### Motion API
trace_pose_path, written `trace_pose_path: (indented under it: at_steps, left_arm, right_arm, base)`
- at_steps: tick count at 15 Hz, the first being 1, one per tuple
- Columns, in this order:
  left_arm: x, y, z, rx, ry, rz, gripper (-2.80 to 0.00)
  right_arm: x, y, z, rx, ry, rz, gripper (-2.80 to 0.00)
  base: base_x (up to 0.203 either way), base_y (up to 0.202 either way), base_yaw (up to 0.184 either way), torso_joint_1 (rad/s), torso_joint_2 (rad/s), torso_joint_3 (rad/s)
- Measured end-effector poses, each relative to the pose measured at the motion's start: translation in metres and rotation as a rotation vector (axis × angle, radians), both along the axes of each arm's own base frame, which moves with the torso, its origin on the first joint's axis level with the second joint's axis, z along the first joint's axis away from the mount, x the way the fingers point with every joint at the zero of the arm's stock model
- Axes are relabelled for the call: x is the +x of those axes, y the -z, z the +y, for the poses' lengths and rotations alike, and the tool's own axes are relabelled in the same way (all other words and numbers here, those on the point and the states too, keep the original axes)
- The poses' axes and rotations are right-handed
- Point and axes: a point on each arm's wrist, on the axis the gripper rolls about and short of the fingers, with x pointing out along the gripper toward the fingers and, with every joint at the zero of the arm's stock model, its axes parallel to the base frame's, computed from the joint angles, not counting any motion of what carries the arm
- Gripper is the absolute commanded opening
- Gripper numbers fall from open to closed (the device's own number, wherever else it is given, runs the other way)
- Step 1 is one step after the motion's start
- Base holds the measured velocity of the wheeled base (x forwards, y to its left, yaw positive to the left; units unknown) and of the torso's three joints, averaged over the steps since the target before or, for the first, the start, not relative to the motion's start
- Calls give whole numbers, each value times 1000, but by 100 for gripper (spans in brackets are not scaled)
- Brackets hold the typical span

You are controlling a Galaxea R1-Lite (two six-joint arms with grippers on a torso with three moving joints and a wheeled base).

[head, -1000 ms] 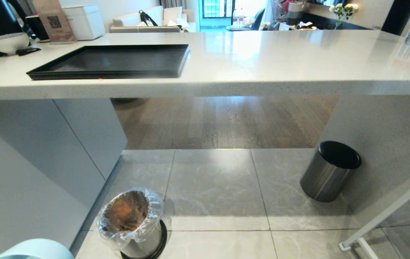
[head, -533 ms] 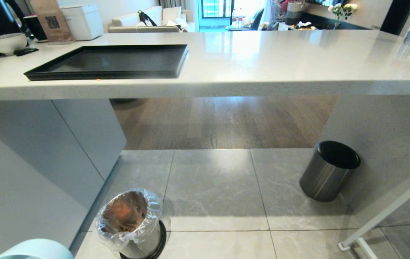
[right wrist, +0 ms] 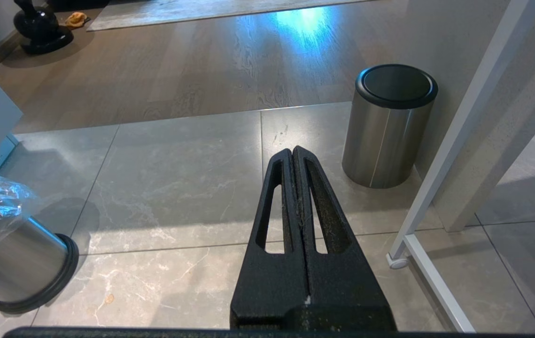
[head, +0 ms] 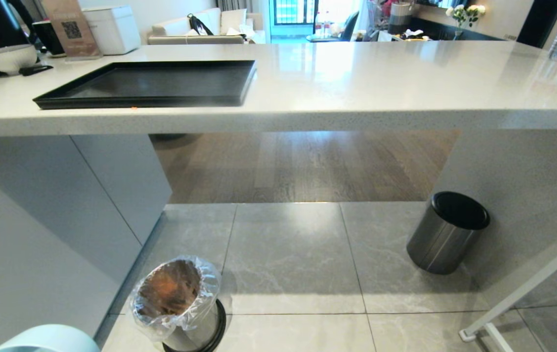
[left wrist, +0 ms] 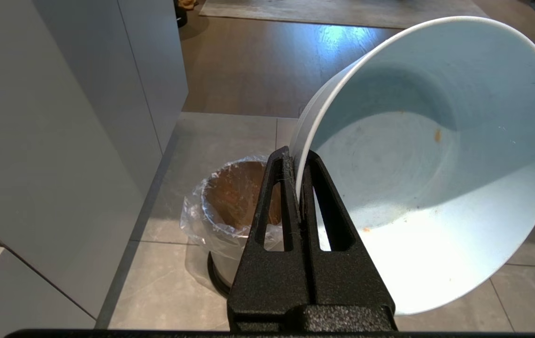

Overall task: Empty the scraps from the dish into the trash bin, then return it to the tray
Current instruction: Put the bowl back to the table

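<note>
Currently the left gripper (left wrist: 298, 162) is pinching the rim of the small round shallow dish (left wrist: 436, 159), pale blue outside and inside, with its two black fingers pressed on either side of the wall. The dish is tilting on its side, its opening facing the wrist camera, and is hanging above the tiled floor, up and off to one side of the small round metal trash bin (left wrist: 232, 206) with the black base and crinkled clear plastic liner. Only a few tiny orange specks (left wrist: 437, 135) are showing inside the dish; no whole slices are sitting in it. In the head view just a pale blue curve of the dish (head: 46, 338) is poking in at the lower left corner, near the lined trash bin (head: 178, 298) standing beside the grey cabinet (head: 38, 230).

The right gripper (right wrist: 294, 152) is hanging over the floor tiles with its black jaws pressed together on nothing, pointing toward the brushed-steel cylinder bin with the black top (right wrist: 389, 124).

The large flat black rectangular tray (head: 151, 100) with the low rim is lying on the pale stone counter (head: 381, 83), toward the counter's left, with nothing sitting on it. A greyish-white bowl (head: 8, 57) is sitting farther left, apart from the tray.
</note>
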Motion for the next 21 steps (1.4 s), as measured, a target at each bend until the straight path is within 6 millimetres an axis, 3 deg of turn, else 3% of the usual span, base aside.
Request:
trace_pose_path:
  at_steps: [10,21]
  left_arm:
    - [0,0,0,2,0,0,-280]
    - [0,0,0,1,0,0,-280]
  right_arm:
    - [0,0,0,0,0,1,-280]
    - [0,0,0,0,0,0,-280]
  base:
    - [6,0,0,0,0,0]
    - [190,0,1,3,2,2]
